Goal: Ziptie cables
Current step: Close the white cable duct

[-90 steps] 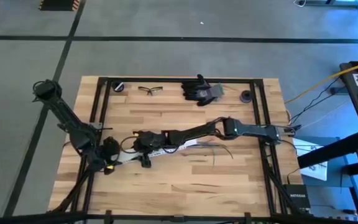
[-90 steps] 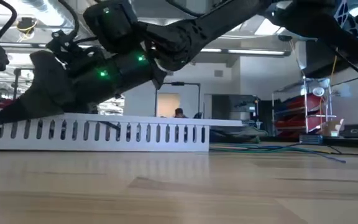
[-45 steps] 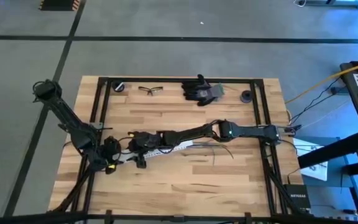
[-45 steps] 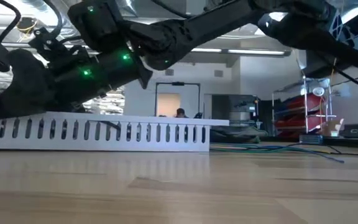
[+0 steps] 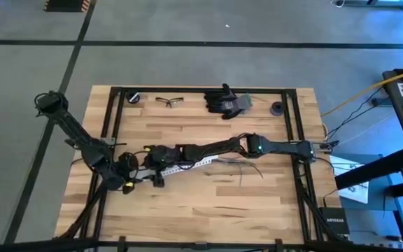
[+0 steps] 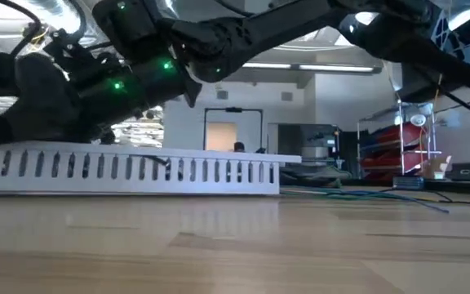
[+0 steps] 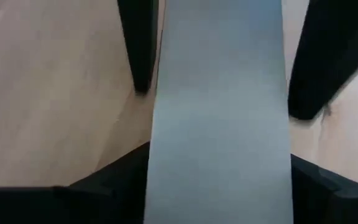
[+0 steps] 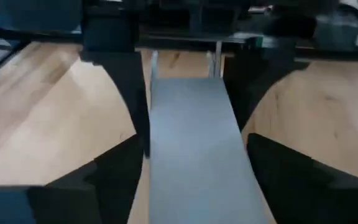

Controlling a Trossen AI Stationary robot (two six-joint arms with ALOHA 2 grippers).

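Nearest the front edge: bare wooden table (image 5: 208, 203), nothing of the task on it.
Left gripper (image 5: 126, 182): low at the strip's left end, fingers set either side of the flat white perforated strip (image 6: 129, 169); whether they pinch it I cannot tell.
Right gripper (image 5: 156, 170): reached across to the same end of the strip, its fingers likewise straddling it; grip not readable.
Cables (image 5: 240, 165): thin loose wires lying on the table just right of the strip's far end, apart from both grippers, not yet bundled.
Far edge: safety glasses (image 5: 166, 101) and black gloves (image 5: 226, 100).
Risk: both arms crowd one end, so they may collide; dragging the strip could sweep the cables.
Change: the right gripper has slid further left along the strip.
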